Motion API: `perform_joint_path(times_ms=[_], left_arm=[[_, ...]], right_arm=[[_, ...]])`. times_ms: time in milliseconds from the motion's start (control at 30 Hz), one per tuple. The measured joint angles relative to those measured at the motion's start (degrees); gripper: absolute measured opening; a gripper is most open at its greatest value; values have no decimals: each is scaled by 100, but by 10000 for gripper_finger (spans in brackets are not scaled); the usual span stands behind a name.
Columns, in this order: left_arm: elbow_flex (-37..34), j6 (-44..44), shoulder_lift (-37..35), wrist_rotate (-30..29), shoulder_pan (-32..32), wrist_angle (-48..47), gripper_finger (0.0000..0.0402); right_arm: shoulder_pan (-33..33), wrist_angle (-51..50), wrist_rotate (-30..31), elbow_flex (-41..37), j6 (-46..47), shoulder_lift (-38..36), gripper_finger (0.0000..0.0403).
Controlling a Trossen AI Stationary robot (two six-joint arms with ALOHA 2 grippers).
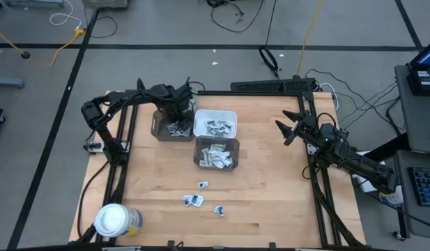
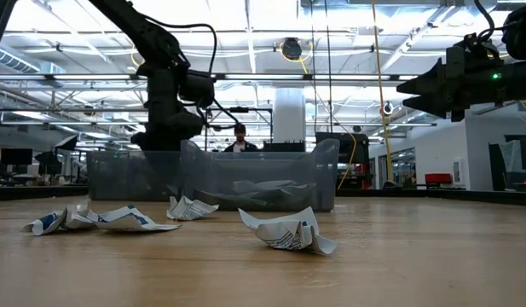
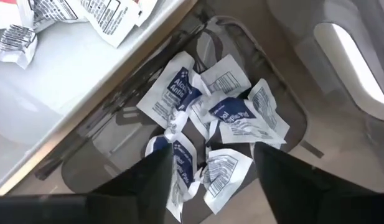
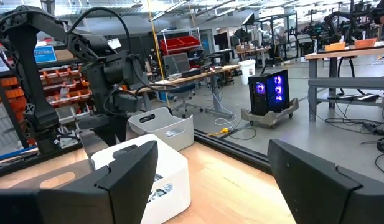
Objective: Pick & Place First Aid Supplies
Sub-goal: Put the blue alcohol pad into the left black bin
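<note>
We see the left gripper (image 3: 207, 177) over the grey bin (image 1: 162, 127), fingers apart, holding nothing above packets (image 3: 226, 115). The right gripper (image 1: 290, 128), at three o'clock, is spread wide, empty.

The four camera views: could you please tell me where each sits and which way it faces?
High view: overhead, straight down; both arms, left end effector over the dark bin.
Low view: table height, across loose packets.
Left wrist: down into that dark bin; both show its packets.
Right wrist: toward the white bin, past open fingers.
</note>
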Motion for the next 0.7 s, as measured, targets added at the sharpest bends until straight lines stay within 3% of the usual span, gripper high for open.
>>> perform_joint_path(times_ms=[300,700], left_arm=[[5,-33,-270,-10,-90,-144,293],[9,74,-1141,-130,-986,-425,275]], right_arm=[[-2,0,-1,0,0,0,297],[0,0,1,1,0,0,297]])
